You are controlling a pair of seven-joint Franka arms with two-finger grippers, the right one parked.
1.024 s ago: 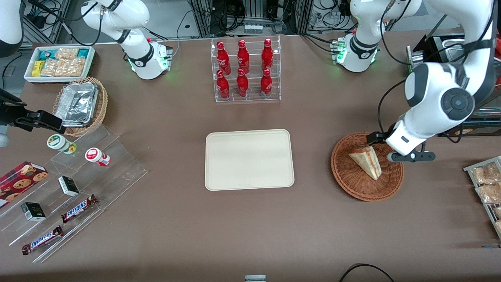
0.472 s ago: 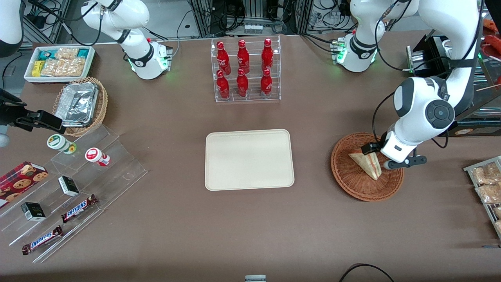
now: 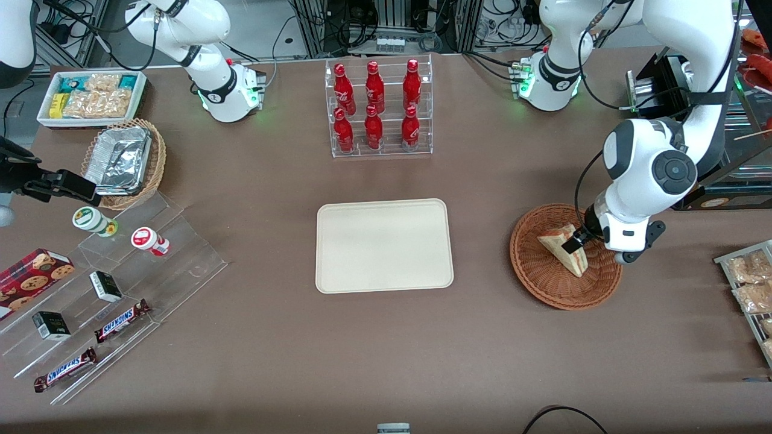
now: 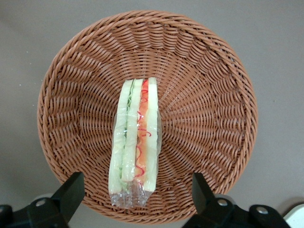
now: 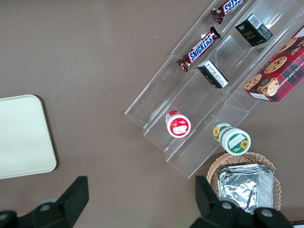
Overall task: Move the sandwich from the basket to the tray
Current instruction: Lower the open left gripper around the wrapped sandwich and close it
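1. The sandwich point(image 3: 564, 248) lay in the basket point(image 3: 546, 283), standing on one long edge, with its red-orange and green filling layers facing up in the wrist view point(image 4: 134, 151).
2. The basket point(image 4: 209, 114) sat on the brown bench point(image 3: 362, 349) toward the working arm's end, well apart from the tray point(image 3: 384, 245).
3. The tray lay flat near the middle of the bench, bare, nearer the front camera than the rack of red bottles point(image 3: 377, 108).
4. The hand point(image 3: 578, 243) hung high over the basket, directly above the sandwich's thick end.
5. The hand's fingers point(image 4: 71, 194) were spread wide, one on each side of the sandwich and clear of its wrap; they gripped nothing.
6. In the wrist view the sandwich's wrapped end sat between the two fingers, close to the basket's rim.
7. Toward the parked arm's end stood a tan basket point(image 3: 154, 172) with foil containers and a white bin point(image 3: 91, 96) of snack packets, the bin farther from the front camera.
8. Clear stepped shelves point(image 3: 120, 289) at that same end carried two Snickers bars point(image 3: 120, 320), small dark boxes, two round tubs and a cookie box point(image 3: 30, 274).
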